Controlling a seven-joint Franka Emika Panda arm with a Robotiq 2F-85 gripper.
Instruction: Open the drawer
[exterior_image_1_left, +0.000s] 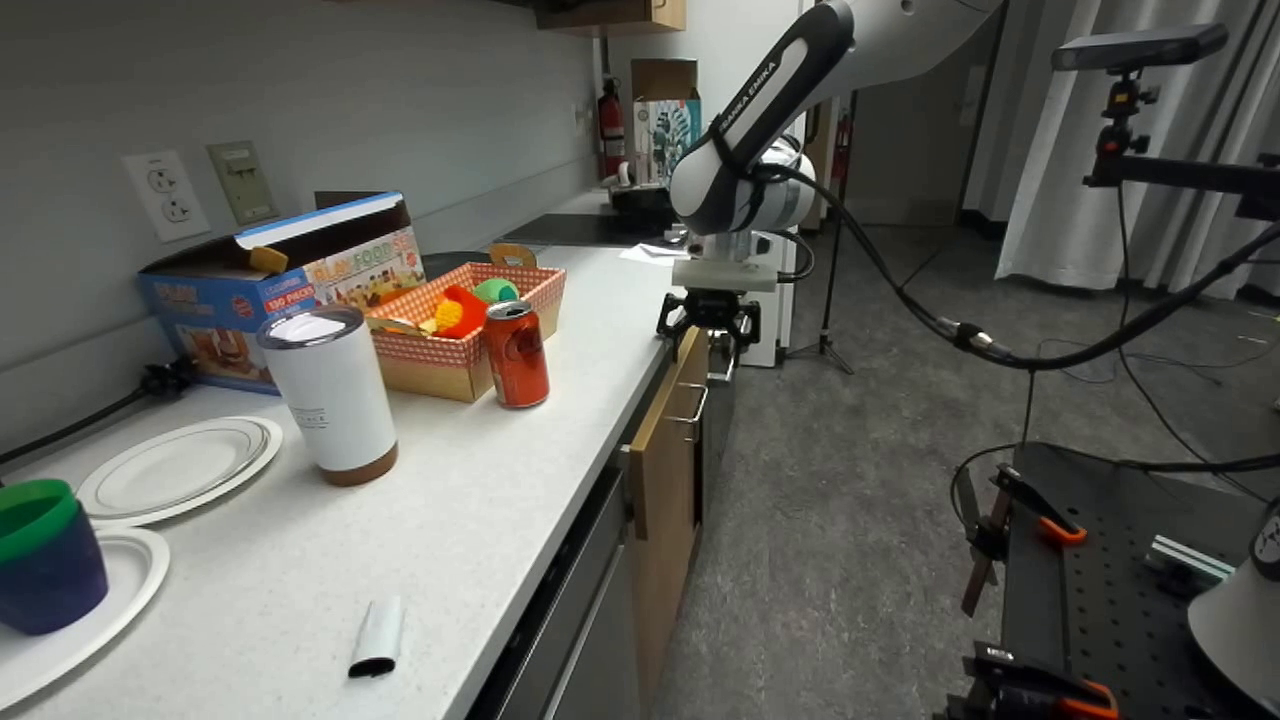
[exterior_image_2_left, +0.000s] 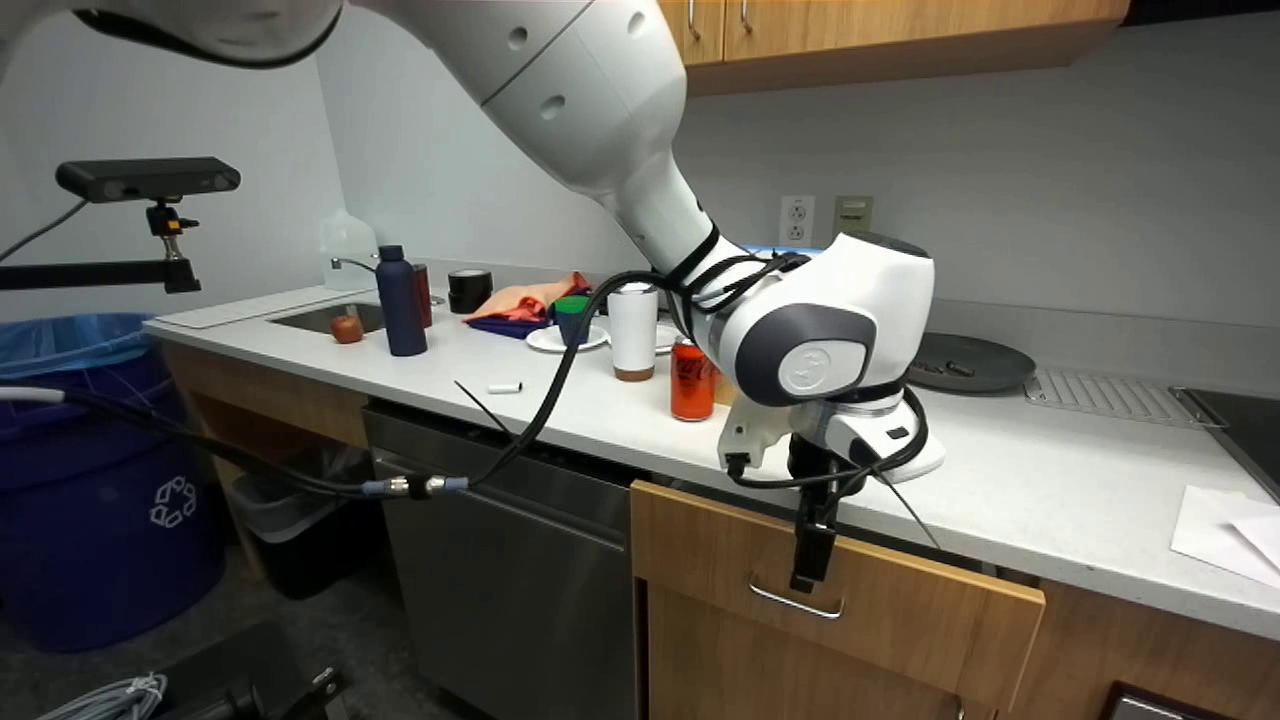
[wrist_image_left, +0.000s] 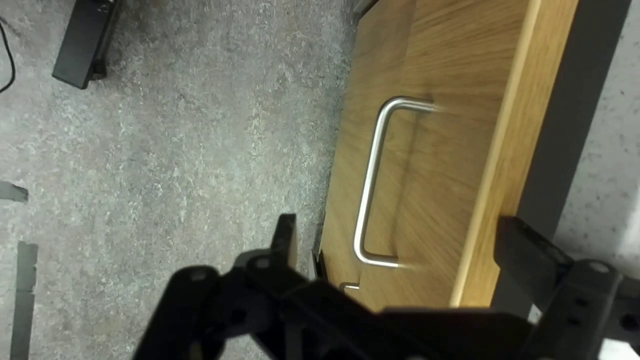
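The drawer's tan wood front (exterior_image_2_left: 930, 600) stands a little out from the counter in both exterior views (exterior_image_1_left: 655, 460), with a narrow dark gap behind its top edge. Its metal bar handle (exterior_image_2_left: 796, 602) also shows in the wrist view (wrist_image_left: 367, 185). My gripper (wrist_image_left: 398, 220) is wide open over the drawer front (wrist_image_left: 450, 165). One finger is on the outer side, apart from the handle; the other is at the top edge, by the gap. In the exterior views the gripper (exterior_image_1_left: 708, 335) points down at the drawer; a finger (exterior_image_2_left: 812, 560) hangs before the front. The drawer's inside is hidden.
The counter (exterior_image_2_left: 1050, 480) overhangs behind the drawer. A red can (exterior_image_1_left: 516, 355), a white tumbler (exterior_image_1_left: 335, 400) and a basket of toy food (exterior_image_1_left: 440, 370) stand on it. A tan cabinet door (exterior_image_2_left: 740, 670) lies below the drawer, a grey dishwasher (exterior_image_2_left: 500, 570) beside it.
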